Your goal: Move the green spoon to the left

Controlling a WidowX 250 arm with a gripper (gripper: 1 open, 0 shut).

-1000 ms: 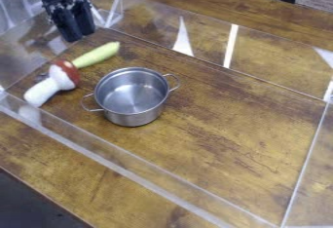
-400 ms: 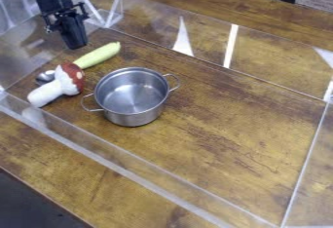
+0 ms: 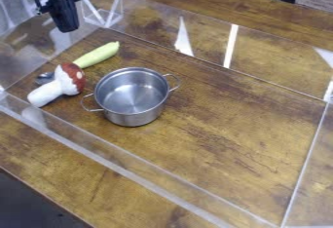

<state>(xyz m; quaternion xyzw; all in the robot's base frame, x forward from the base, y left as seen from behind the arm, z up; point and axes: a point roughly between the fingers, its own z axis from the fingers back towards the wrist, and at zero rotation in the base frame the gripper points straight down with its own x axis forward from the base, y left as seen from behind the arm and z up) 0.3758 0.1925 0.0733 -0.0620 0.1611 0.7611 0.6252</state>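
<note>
Surface: one brown wooden tabletop, worn grain, behind transparent panelling with pale tape-like strips. Room: little shown beyond the table.

Green spoon: one, thick yellow-green handle, lying below the gripper in the view and apart from it, beside the red-capped white mushroom toy. Gripper: one, black, closed narrow.

Container: one round steel pot, two-handled, upright, near the mushroom; only bare metal inside.
</note>
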